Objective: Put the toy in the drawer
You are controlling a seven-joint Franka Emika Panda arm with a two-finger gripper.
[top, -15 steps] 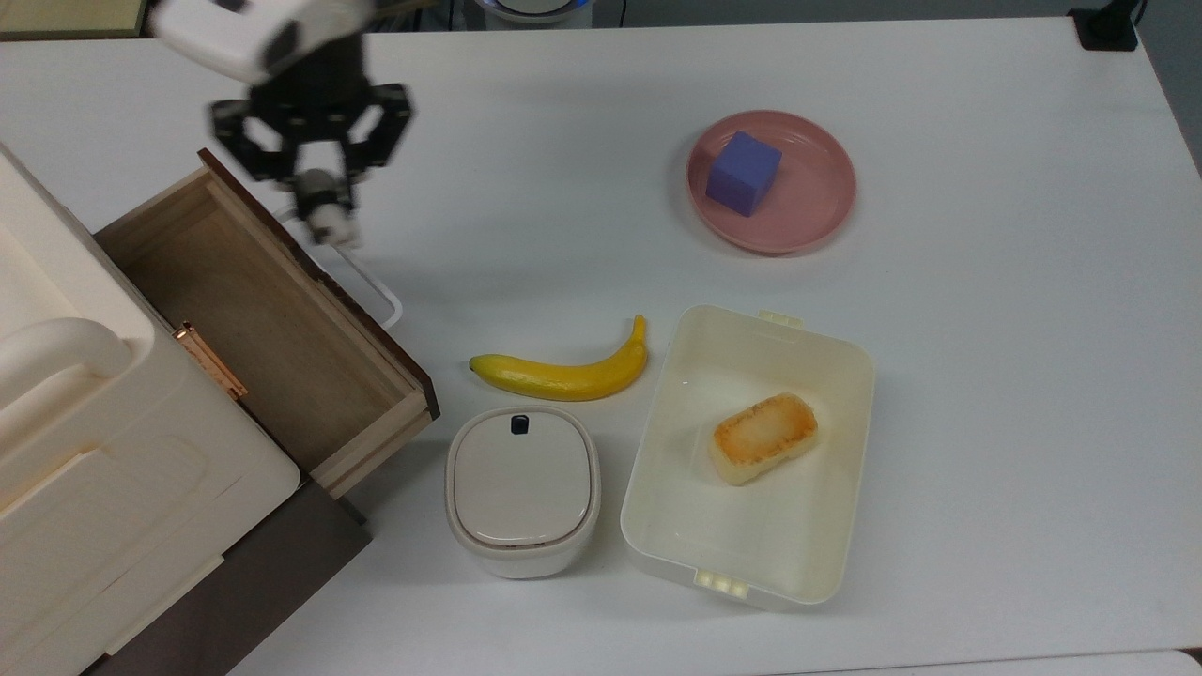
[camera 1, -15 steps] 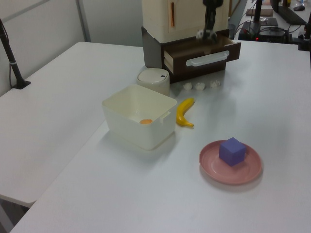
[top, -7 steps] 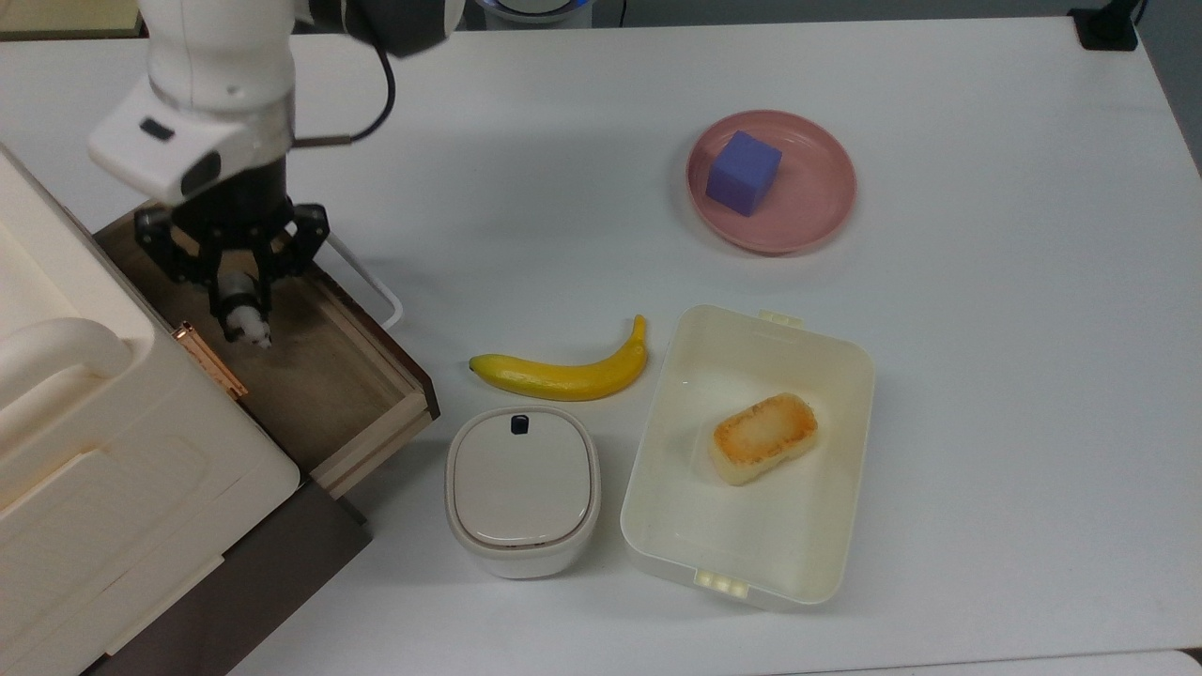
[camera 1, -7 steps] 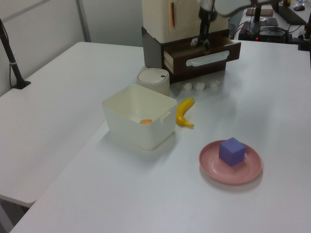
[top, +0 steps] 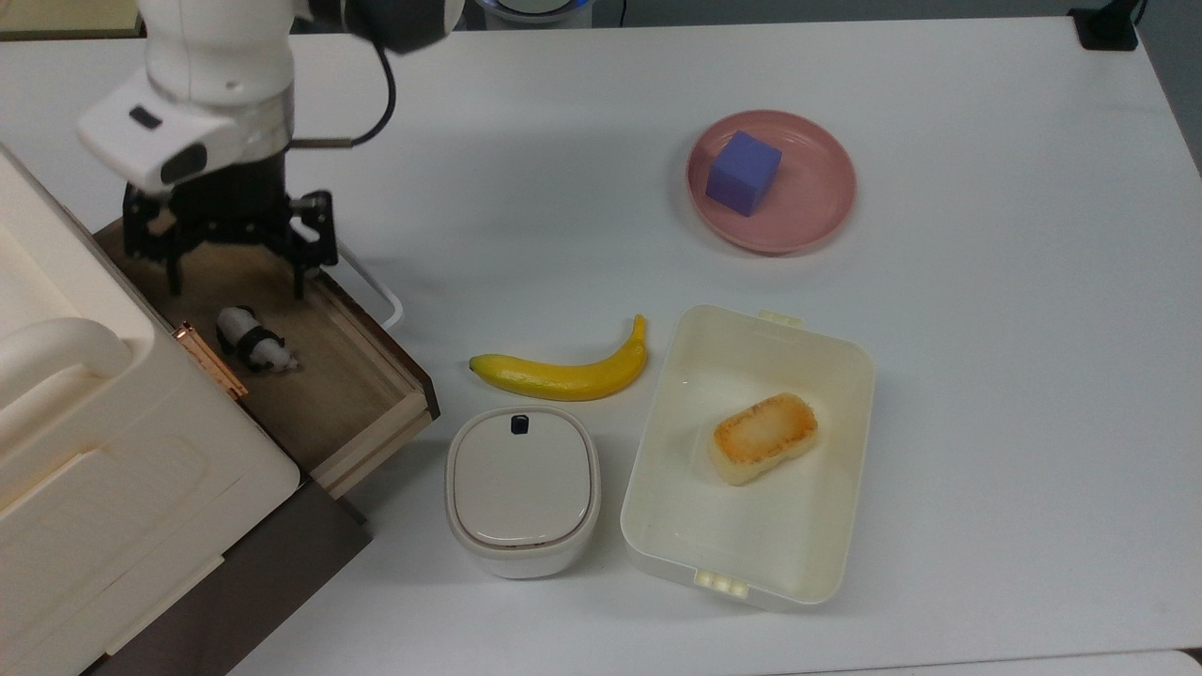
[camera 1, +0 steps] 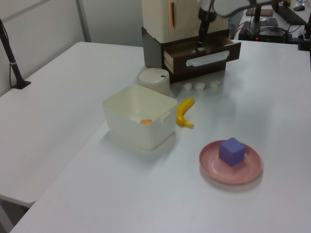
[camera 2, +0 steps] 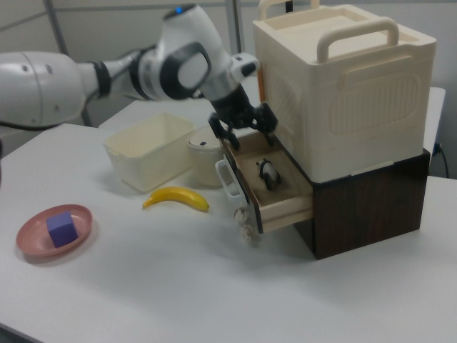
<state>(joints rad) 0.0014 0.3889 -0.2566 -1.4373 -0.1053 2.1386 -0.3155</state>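
One panda toy (top: 255,343) lies on the floor of your pulled-out drawer (top: 347,413), at the top view's left, with the gripper (top: 233,272) spread empty above it, suggesting a finished drop.

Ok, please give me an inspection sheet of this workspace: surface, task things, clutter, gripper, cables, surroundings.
Surface: white table, no spills seen.
Task things: toy lies on the floor of the open drawer, free of the gripper.
Clutter: banana beside the drawer; lidded cream container; cream tub holding a toasted bread piece; pink plate carrying a purple cube; small white bits on the table before the drawer front.
Gripper: gripper open, above the drawer's back end.
Cables: black cable on the arm.
Surroundings: cream cabinet on a dark base; black clamp at the table corner.
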